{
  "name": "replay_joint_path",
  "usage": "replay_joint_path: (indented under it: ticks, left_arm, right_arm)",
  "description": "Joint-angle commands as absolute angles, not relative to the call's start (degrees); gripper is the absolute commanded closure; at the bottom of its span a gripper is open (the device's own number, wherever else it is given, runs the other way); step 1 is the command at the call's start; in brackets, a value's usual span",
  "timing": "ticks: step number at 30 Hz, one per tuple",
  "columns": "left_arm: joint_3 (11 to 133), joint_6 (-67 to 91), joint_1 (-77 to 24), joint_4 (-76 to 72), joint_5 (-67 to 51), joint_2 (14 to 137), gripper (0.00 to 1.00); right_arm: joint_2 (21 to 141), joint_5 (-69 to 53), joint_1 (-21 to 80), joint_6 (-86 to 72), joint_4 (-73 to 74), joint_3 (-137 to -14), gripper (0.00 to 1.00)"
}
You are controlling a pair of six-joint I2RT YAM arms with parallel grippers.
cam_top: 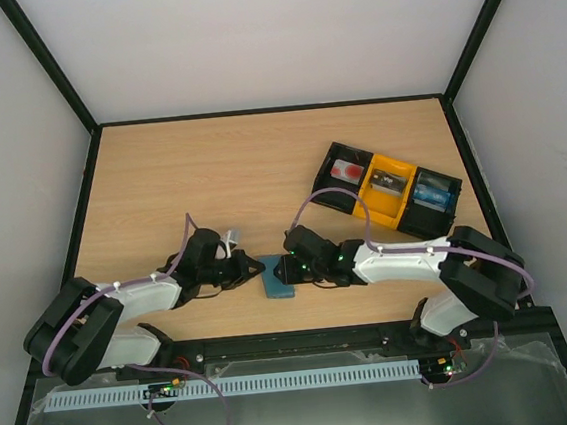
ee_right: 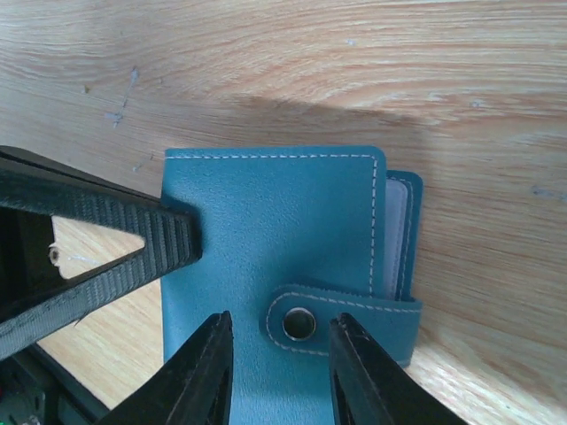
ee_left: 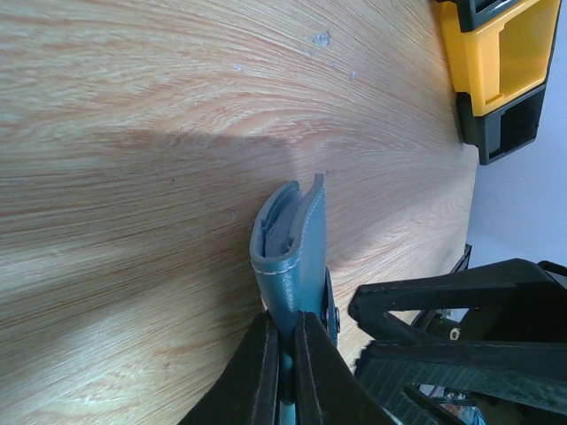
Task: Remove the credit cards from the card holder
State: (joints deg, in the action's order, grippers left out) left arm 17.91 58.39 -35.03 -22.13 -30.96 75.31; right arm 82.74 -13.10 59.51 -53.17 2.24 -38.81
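Observation:
The card holder (cam_top: 277,276) is a blue bifold wallet held up off the table between the two arms. My left gripper (ee_left: 283,319) is shut on its left edge; one of its fingers (ee_right: 133,239) presses the wallet's left side. The closing tab (ee_right: 354,314) is snapped down on the face (ee_right: 275,212). My right gripper (ee_right: 282,319) stands partly open over that face, its tips either side of the metal snap (ee_right: 299,324) and apart from it. A pale strip (ee_right: 396,235) shows inside the wallet's open side; I cannot tell whether it is a credit card.
A black-and-yellow three-compartment tray (cam_top: 387,190) lies at the back right, with small items in it. Its yellow bin (ee_left: 496,53) shows in the left wrist view. Black frame rails edge the wooden table (cam_top: 209,169).

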Motion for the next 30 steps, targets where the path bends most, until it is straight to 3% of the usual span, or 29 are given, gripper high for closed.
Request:
replay_joint_path:
  ticks: [1,15,30]
  left_arm:
    - [17.3,58.8,-35.4,-24.1,-30.9,74.3,0.97]
    - [17.3,58.9,-35.5,-24.4,-31.5,74.3,0.97]
    - [17.5,57.7,-35.5,-22.3,-31.0,73.5,0.97]
  right_arm:
    - [85.6,-10.8,60.4,-52.9,1.8,-41.7,0.69]
    - [87.2,-6.8,60.4,-50.8,6.1,-41.6,0.67]
    - [86.1,-1.0,60.4,-49.4,10.9,-41.1,0.79]
